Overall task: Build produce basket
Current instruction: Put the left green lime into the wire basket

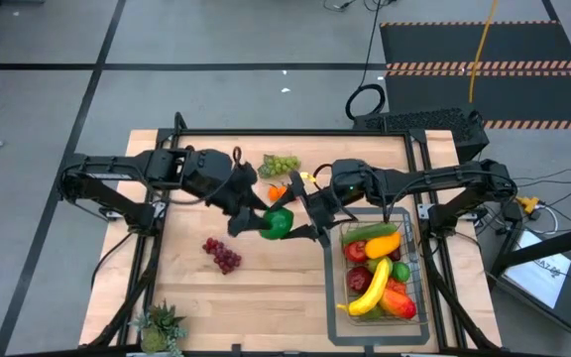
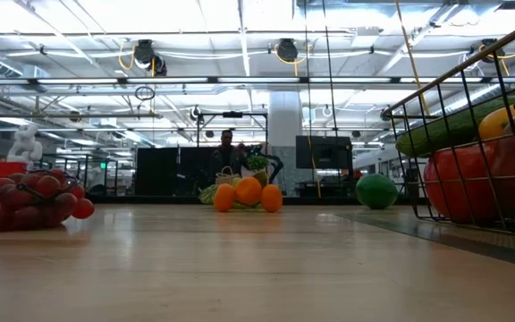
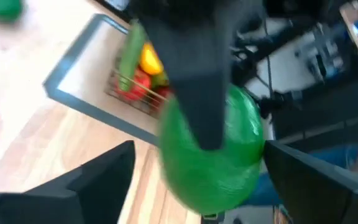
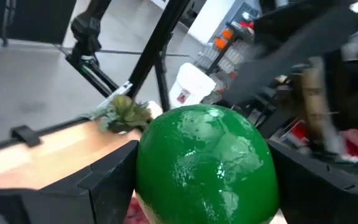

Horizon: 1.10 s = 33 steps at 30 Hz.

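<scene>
Green round fruit point(image 4: 205, 163) fills the right wrist view, clamped between the right gripper point(image 1: 315, 220) fingers at mid-table, just left of the basket point(image 1: 411, 260). Left gripper point(image 1: 249, 220) sits beside it with jaws spread wide. Best handover: left arm clears away before the right swings rightward over the basket rim and lowers onto the banana point(image 1: 369, 291) pile.
</scene>
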Each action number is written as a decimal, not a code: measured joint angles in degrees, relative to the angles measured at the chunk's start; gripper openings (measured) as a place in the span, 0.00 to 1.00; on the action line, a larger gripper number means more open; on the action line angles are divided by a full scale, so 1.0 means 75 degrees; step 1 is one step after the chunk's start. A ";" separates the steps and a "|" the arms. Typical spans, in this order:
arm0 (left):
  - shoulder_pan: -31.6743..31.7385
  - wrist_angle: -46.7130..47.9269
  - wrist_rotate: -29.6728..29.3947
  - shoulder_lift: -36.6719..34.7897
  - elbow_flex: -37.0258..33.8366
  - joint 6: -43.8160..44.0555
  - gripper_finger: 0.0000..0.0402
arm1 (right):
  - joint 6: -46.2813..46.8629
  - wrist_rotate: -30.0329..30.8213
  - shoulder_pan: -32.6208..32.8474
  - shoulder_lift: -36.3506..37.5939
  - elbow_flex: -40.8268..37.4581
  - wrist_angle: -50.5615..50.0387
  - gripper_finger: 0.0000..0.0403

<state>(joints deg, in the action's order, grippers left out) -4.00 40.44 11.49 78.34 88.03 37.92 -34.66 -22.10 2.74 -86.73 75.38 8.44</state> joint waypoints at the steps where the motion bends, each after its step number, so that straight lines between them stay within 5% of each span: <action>1: 0.0079 0.0037 -0.0015 -0.0064 0.0000 0.0034 0.90 | 0.0188 -0.0005 0.0000 0.0012 -0.0001 -0.0060 0.77; 8: 0.0639 0.0354 -0.0351 -0.0408 0.0006 -0.0632 0.96 | 0.2325 0.0503 0.0135 0.0287 0.0010 -0.0359 0.77; 21: 0.1399 0.2581 -0.0399 -0.0815 0.0006 -0.1821 0.83 | 0.6424 0.4009 0.1453 0.1143 0.0000 -0.2095 0.77; 33: 0.1389 0.3408 -0.0485 -0.0795 0.0003 -0.1830 0.74 | 1.0905 0.3977 0.2703 0.1384 0.0005 -0.5972 0.77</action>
<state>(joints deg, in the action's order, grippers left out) 6.42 66.00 7.86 72.37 88.05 24.19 47.13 7.73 23.02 -76.35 75.42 -36.35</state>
